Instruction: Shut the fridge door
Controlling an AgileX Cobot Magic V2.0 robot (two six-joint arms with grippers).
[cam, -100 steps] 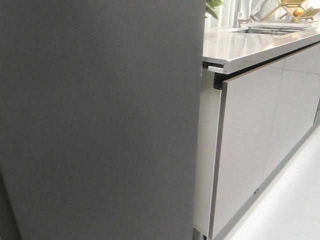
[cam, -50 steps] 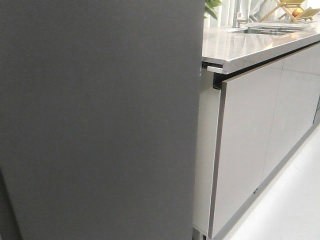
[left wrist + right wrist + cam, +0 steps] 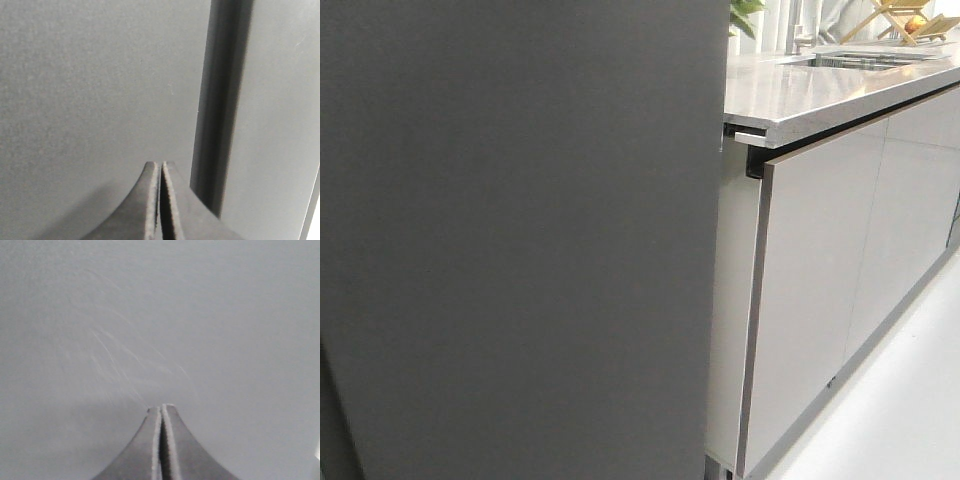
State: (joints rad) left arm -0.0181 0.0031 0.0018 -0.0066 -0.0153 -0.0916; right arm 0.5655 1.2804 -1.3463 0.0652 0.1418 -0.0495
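The fridge door (image 3: 520,240) is a tall matte dark-grey panel that fills the left two thirds of the front view, very close to the camera. Neither gripper shows in the front view. In the left wrist view my left gripper (image 3: 160,164) is shut and empty, its tips close to or against the dark-grey door (image 3: 90,90), left of a dark vertical seam (image 3: 220,115). In the right wrist view my right gripper (image 3: 161,407) is shut and empty, its tips close to or against a plain grey surface (image 3: 160,315) with faint scratches.
To the right of the door stands a counter with a grey worktop (image 3: 820,90) and glossy light-grey cabinet fronts (image 3: 820,270). A sink (image 3: 865,58), a plant and a wooden rack lie at its far end. Pale floor (image 3: 900,410) runs along the cabinets at the lower right.
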